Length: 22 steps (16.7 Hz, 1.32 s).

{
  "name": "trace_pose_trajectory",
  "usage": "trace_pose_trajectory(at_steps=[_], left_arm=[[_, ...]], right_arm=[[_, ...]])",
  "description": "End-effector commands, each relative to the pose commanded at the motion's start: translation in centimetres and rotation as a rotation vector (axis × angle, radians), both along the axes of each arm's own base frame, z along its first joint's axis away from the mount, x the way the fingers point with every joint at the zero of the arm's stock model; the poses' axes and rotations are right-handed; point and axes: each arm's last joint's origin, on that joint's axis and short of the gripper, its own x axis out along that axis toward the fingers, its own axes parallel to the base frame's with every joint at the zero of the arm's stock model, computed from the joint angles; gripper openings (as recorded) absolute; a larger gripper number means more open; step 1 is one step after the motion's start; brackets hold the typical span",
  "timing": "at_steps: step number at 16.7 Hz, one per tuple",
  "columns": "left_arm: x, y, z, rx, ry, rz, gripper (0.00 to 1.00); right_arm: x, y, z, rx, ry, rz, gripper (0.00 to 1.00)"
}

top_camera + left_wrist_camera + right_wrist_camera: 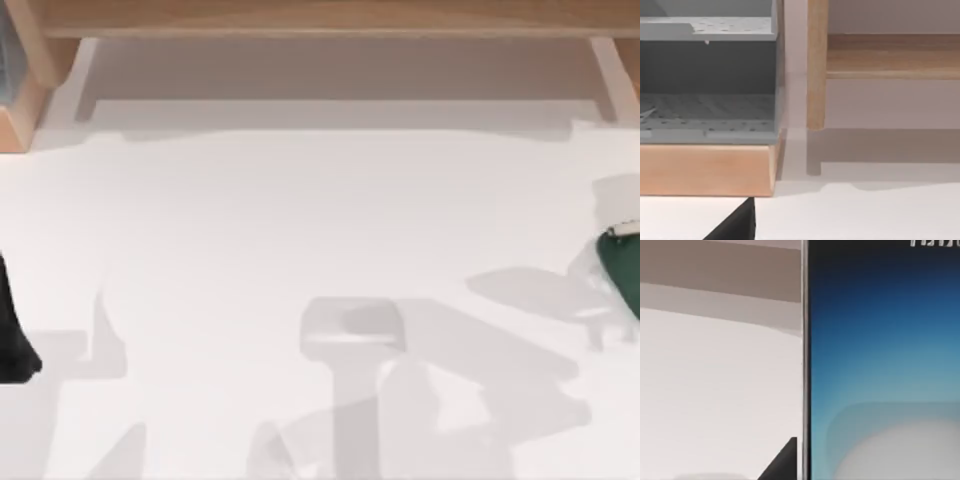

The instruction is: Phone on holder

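The phone looms close in the right wrist view, with a blue screen paling to white, a silver rim and small white lettering at one end. My right gripper is shut on it, and one dark fingertip lies against the rim. From above, another thing is a dark green patch at the table's right edge, its shadow cast to the left. A pale grey shadow lies near the middle of the white table. My left gripper is parked at the left edge.
A wooden frame runs along the far side of the table. The left wrist view faces a grey perforated shelf unit on a wooden base and a wooden post. Arm shadows fall over the near part of the table.
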Motion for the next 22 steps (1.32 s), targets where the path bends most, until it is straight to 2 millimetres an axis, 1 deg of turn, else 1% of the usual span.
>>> trace_pose_trajectory(at_steps=[5,8,10,18,22], left_arm=[[0.0,0.0,0.0,0.000,0.000,0.000,1.00],[0.0,0.0,0.0,0.000,0.000,0.000,1.00],[0.0,0.0,0.0,0.000,0.000,0.000,1.00],[0.0,0.0,0.0,0.000,0.000,0.000,1.00],[0.0,0.0,0.0,0.000,0.000,0.000,1.00]], right_arm=[[-0.6,-0.5,-2.4,-0.033,-0.042,0.015,0.00],[-0.8,-0.6,-3.4,-0.044,-0.056,0.023,0.00],[-0.8,-0.6,-3.7,-0.047,-0.060,0.025,0.00],[-0.7,-0.3,-3.5,-0.055,-0.075,0.046,0.00],[0.3,0.1,-3.8,-0.090,-0.088,0.065,0.00]])
